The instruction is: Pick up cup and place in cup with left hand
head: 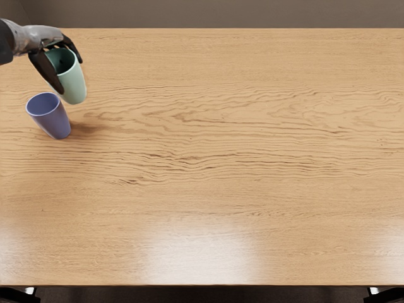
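My left hand [71, 76] reaches in at the upper left, its dark fingers around the mint-green cup [75, 86], one finger along the near-left side and another at the far right of the rim. The green cup appears raised off the table, with its mouth up and no contact shadow at its base. Just below it in the picture, the blue-purple cup [56, 122] stands upright and empty on the table. The green cup is behind and slightly to the right of it, not inside it.
The wooden table [221, 158] fills most of the view, with its far edge near the top and its front edge near the bottom. A shadow falls to the right of the blue-purple cup. A grey wall [214, 12] rises behind the table.
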{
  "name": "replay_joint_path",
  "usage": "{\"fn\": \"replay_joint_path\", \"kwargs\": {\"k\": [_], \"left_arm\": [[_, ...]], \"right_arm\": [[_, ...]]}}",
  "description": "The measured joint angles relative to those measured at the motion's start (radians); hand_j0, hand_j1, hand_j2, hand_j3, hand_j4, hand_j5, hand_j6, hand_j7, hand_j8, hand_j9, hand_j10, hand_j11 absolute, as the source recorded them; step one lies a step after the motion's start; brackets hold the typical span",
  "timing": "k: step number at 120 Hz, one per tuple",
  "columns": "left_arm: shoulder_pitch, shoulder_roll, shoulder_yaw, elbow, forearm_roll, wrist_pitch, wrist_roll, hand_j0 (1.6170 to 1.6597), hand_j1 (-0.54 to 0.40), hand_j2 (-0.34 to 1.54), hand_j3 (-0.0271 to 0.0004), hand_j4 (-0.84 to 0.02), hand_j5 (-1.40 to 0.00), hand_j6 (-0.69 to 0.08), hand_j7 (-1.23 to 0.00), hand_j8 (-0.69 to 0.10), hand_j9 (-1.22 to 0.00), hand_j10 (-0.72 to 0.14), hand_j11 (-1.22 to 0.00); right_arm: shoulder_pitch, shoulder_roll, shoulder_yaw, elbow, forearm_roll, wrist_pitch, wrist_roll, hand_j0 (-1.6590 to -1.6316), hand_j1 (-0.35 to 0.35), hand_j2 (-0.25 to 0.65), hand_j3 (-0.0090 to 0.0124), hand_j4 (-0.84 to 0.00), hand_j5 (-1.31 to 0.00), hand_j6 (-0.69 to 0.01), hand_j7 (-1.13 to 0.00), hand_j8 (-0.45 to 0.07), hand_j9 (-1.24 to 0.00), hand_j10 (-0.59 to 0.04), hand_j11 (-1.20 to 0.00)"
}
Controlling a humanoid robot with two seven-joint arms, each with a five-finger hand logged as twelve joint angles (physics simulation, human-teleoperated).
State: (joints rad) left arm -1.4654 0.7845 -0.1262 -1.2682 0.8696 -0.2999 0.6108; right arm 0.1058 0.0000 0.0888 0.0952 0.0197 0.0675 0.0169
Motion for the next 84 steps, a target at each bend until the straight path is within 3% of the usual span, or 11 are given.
{"fn": "replay_joint_path", "kwargs": {"k": [42, 84], "left_arm": [[0.014, 0.052, 0.000, 0.037, -0.001, -0.008, 0.000, 1.6558, -0.210, 0.18, 0.0000, -0.351, -0.71, -0.164, -0.70, -0.164, -0.71, -0.308, -0.70], [0.048, 0.052, 0.000, 0.084, -0.001, -0.007, 0.000, 1.6556, -0.206, 0.18, 0.0000, -0.355, -0.71, -0.169, -0.70, -0.167, -0.71, -0.314, -0.70]], "right_arm": [[0.000, 0.000, -0.001, 0.000, 0.000, 0.000, 0.000, -1.6581, -0.349, 0.000, 0.0000, 0.000, 0.00, -0.001, 0.00, 0.000, 0.00, 0.000, 0.00], [0.002, 0.000, 0.000, 0.001, 0.000, 0.000, 0.000, -1.6581, -0.349, 0.000, 0.0000, 0.000, 0.00, -0.001, 0.00, 0.000, 0.00, 0.000, 0.00]]}}
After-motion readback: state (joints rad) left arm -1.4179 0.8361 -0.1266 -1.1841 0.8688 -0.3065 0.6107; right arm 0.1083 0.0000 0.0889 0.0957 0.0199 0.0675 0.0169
